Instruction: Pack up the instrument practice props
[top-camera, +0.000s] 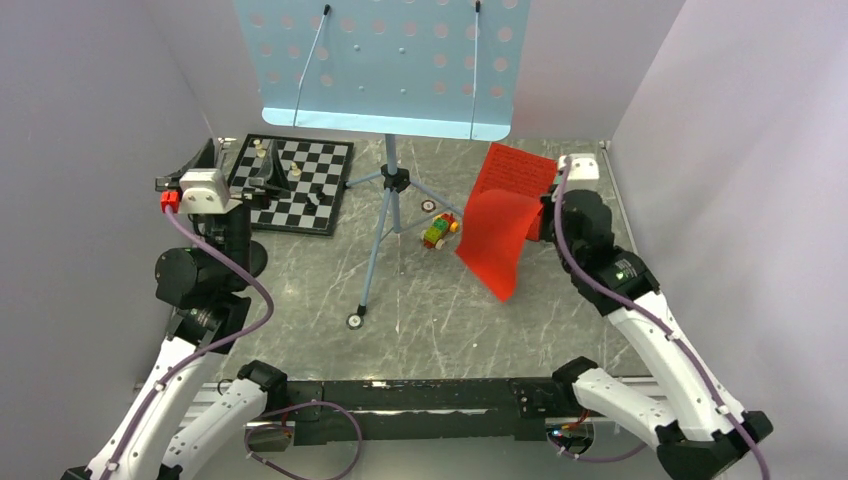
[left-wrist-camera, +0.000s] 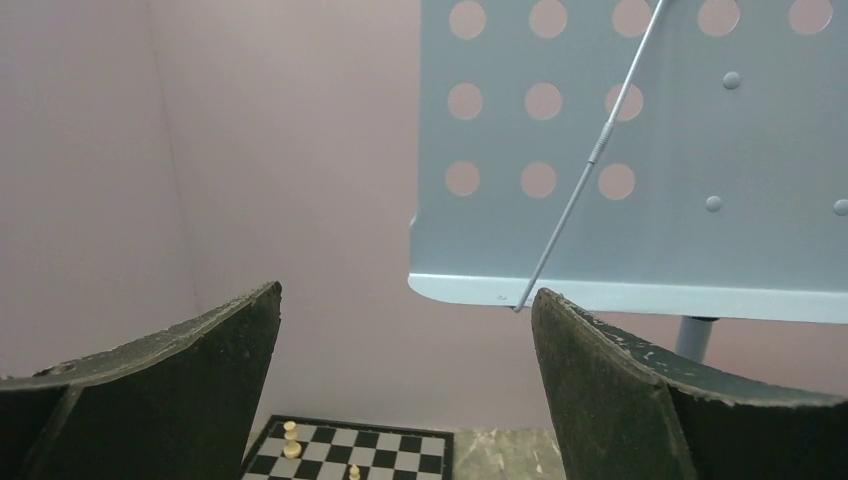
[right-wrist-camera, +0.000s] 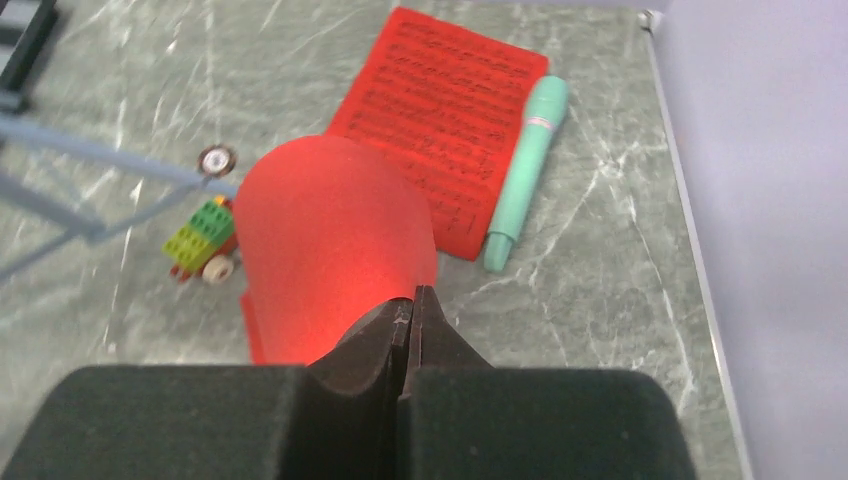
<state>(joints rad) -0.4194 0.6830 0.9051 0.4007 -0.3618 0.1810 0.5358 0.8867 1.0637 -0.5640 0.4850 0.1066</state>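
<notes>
Packing barely begun; we see no prop stowed.
The right gripper (right-wrist-camera: 411, 300) pinches a curled red paper sheet (right-wrist-camera: 330, 240); the left gripper (left-wrist-camera: 405, 295) gapes empty. The mint-green toy microphone (right-wrist-camera: 528, 165) and the light blue perforated music stand (left-wrist-camera: 640, 150) remain to pack.

The light blue music stand (top-camera: 385, 65) stands upright on its tripod. A curled red sheet (right-wrist-camera: 330, 240) hangs lifted (one edge pinched). A flat red sheet (right-wrist-camera: 445, 120) lies just beside the mint-green microphone (right-wrist-camera: 525, 165).

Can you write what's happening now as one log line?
left gripper: open, empty | right gripper: shut on red sheet | microphone: on table
</notes>
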